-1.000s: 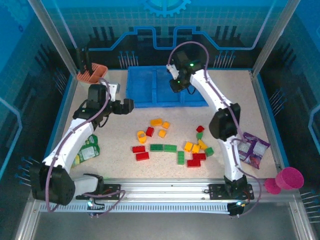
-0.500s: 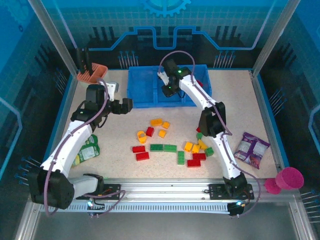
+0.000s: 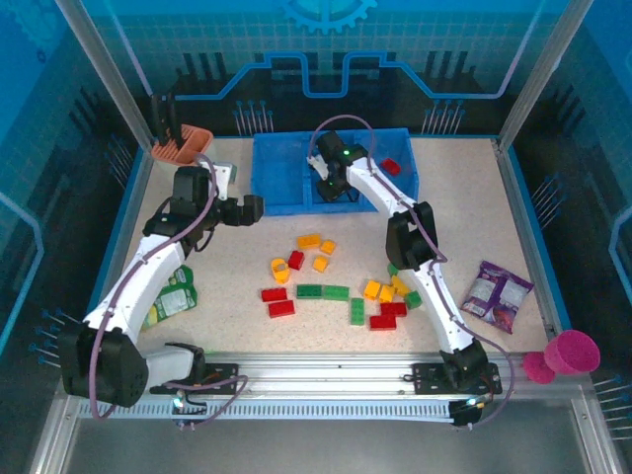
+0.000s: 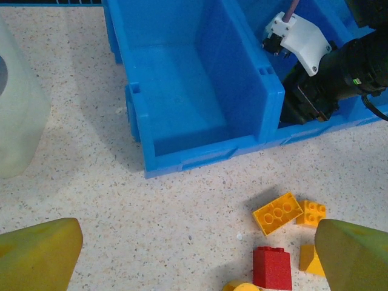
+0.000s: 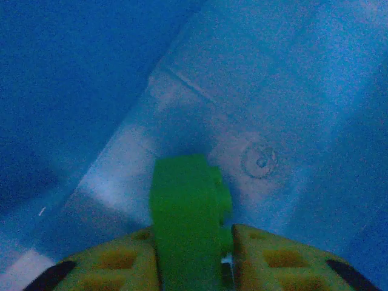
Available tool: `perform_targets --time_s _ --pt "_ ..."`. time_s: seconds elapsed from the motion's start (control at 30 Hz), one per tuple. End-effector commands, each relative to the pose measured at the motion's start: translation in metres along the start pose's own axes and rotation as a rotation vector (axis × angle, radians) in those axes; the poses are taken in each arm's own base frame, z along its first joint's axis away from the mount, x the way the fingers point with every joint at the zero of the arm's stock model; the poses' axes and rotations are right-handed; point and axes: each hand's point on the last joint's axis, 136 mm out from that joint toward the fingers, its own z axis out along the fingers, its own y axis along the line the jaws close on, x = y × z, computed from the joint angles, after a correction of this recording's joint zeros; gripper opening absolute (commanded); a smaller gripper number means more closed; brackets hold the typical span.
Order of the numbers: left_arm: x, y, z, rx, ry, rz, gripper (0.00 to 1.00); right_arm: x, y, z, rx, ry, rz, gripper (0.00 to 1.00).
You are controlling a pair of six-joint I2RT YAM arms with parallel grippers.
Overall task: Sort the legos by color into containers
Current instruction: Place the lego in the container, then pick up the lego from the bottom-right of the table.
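Swinging left over the past second, our right arm (image 3: 413, 233) now reaches into the middle compartment of the blue tray (image 3: 277, 204), so a drop looks close. From left: our left pincer (image 3: 252, 209) hovers wide open beside the tray; our right pincer (image 3: 331, 186) points down, clamped on a green lego (image 5: 188, 206) (just above the compartment floor); loose legos (image 3: 336, 291) wait on the counter (image 3: 237, 267).
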Motion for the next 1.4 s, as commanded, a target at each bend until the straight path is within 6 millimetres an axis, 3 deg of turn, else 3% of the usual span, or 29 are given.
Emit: perform_targets --time_s 0.0,0.2,0.4,0.63,0.73,0.8,0.87,1.07,1.23,1.37 --pt "0.003 -0.006 0.003 0.033 0.018 0.000 0.99 -0.003 0.010 -0.004 -0.039 -0.010 -0.003 0.40" --pt "0.002 -0.006 0.002 0.032 0.015 0.000 0.99 -0.015 0.012 -0.026 -0.050 -0.056 0.013 0.47" --pt "0.002 -0.007 0.003 0.036 0.016 0.000 0.99 -0.026 0.015 -0.065 -0.087 -0.106 0.036 0.49" --pt "0.005 -0.003 0.006 0.020 0.025 -0.002 0.99 -0.018 0.019 -0.105 -0.098 -0.109 0.103 0.51" --pt "0.007 0.002 0.008 -0.008 0.026 -0.004 0.99 -0.004 0.023 -0.108 -0.091 -0.067 0.176 0.50" --pt "0.006 0.004 0.009 -0.019 0.026 -0.006 0.99 0.006 0.029 -0.120 -0.094 -0.053 0.254 0.50" --pt "0.007 0.006 0.010 -0.028 0.030 -0.007 0.99 0.028 0.035 -0.121 -0.053 0.000 0.382 0.50" --pt "0.007 0.005 0.010 -0.021 0.030 -0.019 0.99 0.080 0.093 -0.120 -0.153 0.030 0.634 0.49" --pt "0.010 0.005 0.013 -0.020 0.048 -0.031 0.99 0.103 0.119 -0.117 -0.204 0.045 0.654 0.54" --pt "0.016 -0.009 0.018 0.007 0.069 -0.015 0.99 0.126 0.128 -0.119 -0.218 0.083 0.601 0.59"
